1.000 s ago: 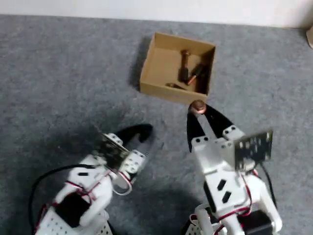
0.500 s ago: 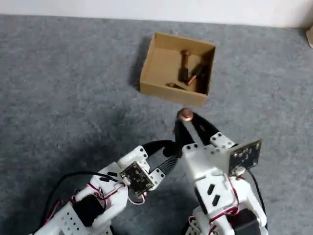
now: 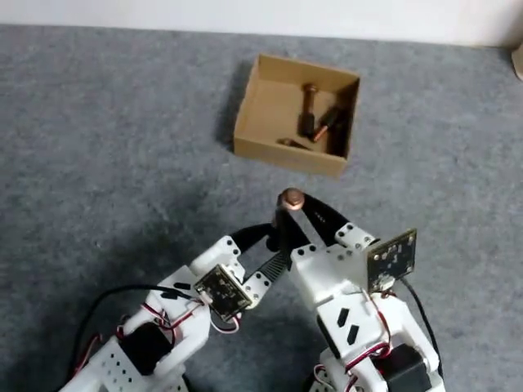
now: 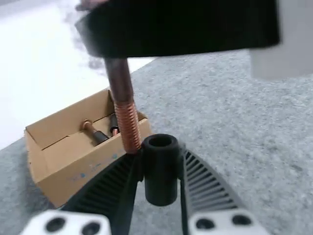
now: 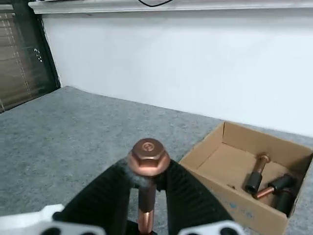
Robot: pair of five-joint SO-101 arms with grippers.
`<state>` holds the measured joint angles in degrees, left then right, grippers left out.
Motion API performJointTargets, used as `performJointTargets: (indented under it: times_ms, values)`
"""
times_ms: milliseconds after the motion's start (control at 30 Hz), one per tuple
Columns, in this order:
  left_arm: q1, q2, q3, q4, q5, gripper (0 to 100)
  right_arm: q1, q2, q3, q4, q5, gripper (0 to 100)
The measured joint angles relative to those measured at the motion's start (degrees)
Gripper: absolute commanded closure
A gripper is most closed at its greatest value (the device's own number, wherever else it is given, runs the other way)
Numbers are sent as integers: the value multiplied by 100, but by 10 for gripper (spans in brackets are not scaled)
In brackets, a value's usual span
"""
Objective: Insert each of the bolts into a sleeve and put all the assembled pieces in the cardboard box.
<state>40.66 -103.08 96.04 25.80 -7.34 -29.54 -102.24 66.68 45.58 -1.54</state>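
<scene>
My right gripper is shut on a copper bolt, held upright with its hex head on top. My left gripper is shut on a black sleeve, also upright with its bore facing up. The bolt's threaded tip hangs just beside the sleeve's rim, touching or nearly touching it, not inside the bore. Both grippers meet in front of the cardboard box, which holds assembled bolt-and-sleeve pieces.
Grey carpet covers the table. The box lies just beyond the two grippers. A white wall stands behind it. Open carpet stretches to the left and right of the box.
The left arm has swung right with the sleeve to meet the right gripper. The right gripper has drawn back from the box and shifted left with the bolt.
</scene>
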Motion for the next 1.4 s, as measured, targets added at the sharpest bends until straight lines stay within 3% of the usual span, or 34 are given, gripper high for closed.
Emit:
performJointTargets:
  times_ms: [367,767,1400]
  values:
    - [-62,0,0,0,0,996,-141,-35,-624,0,53,994]
    - [-422,0,0,-26,0,996,-316,-26,-624,193,53,994]
    - [-422,0,0,-53,0,996,-316,-9,-141,193,88,994]
